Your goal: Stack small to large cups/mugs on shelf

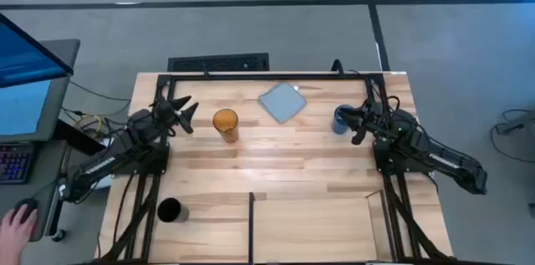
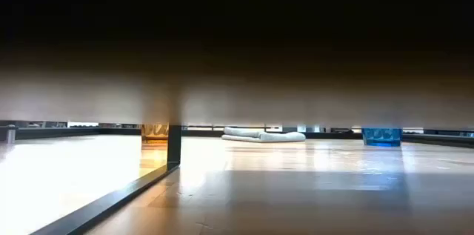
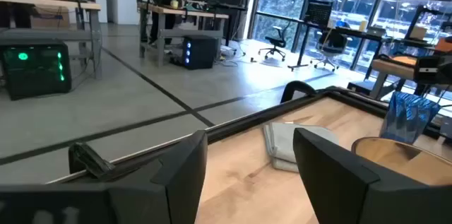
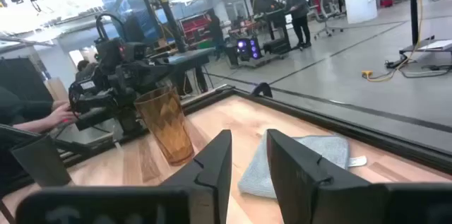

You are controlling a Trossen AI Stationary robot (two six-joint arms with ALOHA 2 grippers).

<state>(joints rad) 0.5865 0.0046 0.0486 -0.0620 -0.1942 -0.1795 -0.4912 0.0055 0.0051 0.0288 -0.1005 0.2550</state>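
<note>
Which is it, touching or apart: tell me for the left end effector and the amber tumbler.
Apart. The high view shows bare wood between the left end effector and the amber tumbler; the fingers stand open beside the tumbler, not around it.

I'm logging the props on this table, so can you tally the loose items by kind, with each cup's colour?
Cups: 3, namely the amber tumbler, the blue cup and the black cup
Cloths: 1, the grey-blue cloth
Total: 4 things on the table
</note>
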